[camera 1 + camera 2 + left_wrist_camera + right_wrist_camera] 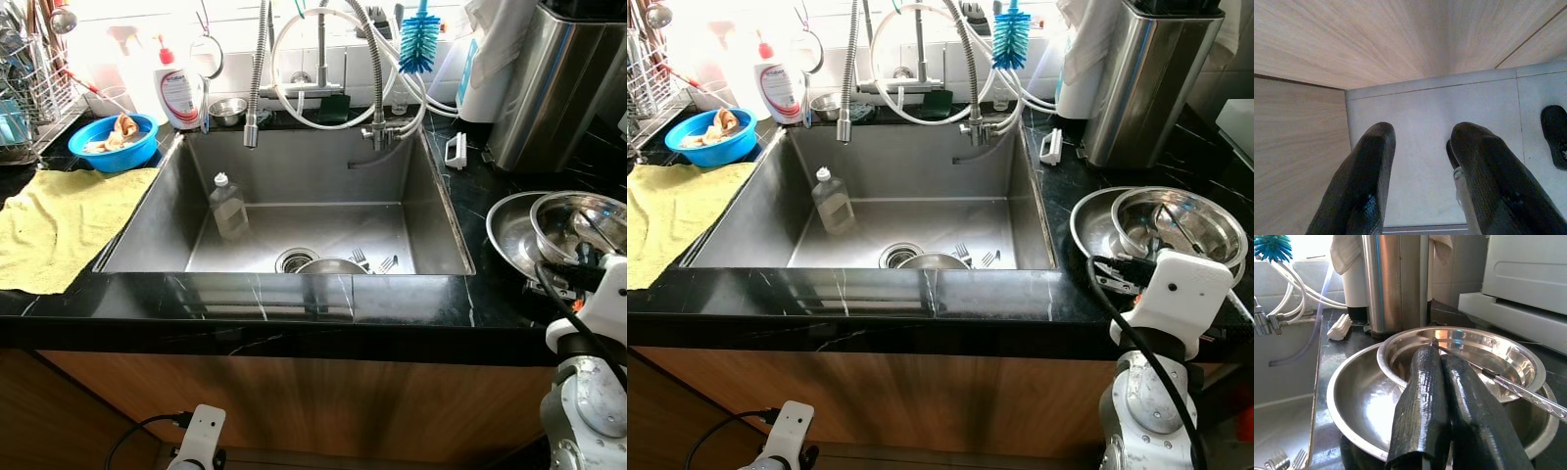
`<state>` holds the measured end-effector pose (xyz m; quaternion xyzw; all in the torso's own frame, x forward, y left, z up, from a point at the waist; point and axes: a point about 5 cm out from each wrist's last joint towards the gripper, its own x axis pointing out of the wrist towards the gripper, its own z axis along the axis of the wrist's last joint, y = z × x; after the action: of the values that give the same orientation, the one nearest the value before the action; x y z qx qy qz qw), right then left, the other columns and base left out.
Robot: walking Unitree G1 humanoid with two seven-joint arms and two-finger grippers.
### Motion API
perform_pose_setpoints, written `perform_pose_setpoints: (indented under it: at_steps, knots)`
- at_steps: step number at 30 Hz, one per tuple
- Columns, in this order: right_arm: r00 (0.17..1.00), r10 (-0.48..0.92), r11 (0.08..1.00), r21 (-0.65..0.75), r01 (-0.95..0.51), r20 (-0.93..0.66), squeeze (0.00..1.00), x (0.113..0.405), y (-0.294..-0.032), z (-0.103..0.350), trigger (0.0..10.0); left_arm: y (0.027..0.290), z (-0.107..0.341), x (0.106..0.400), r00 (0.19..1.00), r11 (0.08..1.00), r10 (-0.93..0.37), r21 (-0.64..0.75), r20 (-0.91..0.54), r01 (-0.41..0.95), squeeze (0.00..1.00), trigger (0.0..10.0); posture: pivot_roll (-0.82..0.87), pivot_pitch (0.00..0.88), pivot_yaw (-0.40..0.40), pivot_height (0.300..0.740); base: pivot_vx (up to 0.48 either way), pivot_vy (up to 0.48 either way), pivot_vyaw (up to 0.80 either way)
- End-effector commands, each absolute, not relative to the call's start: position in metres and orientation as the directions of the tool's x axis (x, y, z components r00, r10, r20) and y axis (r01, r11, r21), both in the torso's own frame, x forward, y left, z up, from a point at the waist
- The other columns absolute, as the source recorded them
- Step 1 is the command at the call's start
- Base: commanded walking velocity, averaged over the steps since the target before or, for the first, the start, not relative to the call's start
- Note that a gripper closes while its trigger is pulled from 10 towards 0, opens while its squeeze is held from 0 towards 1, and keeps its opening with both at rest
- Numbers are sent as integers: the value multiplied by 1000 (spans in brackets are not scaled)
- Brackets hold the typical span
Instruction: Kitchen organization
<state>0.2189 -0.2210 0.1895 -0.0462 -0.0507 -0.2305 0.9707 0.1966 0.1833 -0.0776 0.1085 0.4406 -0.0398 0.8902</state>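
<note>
The left gripper (1420,181) hangs low in front of the wooden cabinet front (294,401) below the black marble bench (245,299), its two black fingers parted around nothing above the pale tiled floor (1435,127).

The right gripper (1442,396) is raised at the bench's right end, its fingers pressed together with nothing between them, the tips at the near rim of the smaller steel bowl (1464,350). That bowl is nested in a wider shallow steel bowl (1359,401) near the bench's right front edge, and a thin metal utensil handle (1528,394) lies across the smaller bowl's rim.

The rectangular stainless steel sink (167,215) is set in the middle of the bench. On its floor by the front wall lie a round steel lid or dish (330,265) and several forks (377,262) beside the drain; a small clear plastic bottle with a white cap (227,206) stands nearer the left wall. A yellow cloth (59,225) is spread on the bench left of the sink.

Along the back edge stand a blue plastic bowl of scraps (115,140), a white dish-soap bottle with a red cap (179,91), a small steel cup (227,111), a spring-necked tap with white hoses (323,69), a blue bottle brush (419,41), and at the right rear corner a tall brushed-steel bin (563,83).
</note>
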Motion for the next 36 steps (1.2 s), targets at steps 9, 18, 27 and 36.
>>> perform_pose_setpoints:
  at_steps: [9,18,27,36]
  knots:
    - [902,-380,921,-9,390,204,0,222,-213,209,10000,187,-78,195,605,969,35,175,-795,174,0,10000,-211,0,70,740,0,0,0]
    - [903,-328,934,-47,354,278,0,226,-208,223,10000,187,-78,195,607,970,36,174,-794,170,0,10000,-213,0,71,740,0,0,0]
    - [961,-156,962,-187,200,228,0,233,-201,219,10000,187,-78,196,611,971,38,173,-791,165,0,10000,-211,0,69,740,0,0,0]
    - [986,70,954,-300,-21,152,0,237,-195,212,10000,187,-77,196,613,972,41,172,-789,157,0,10000,-207,0,67,740,0,0,0]
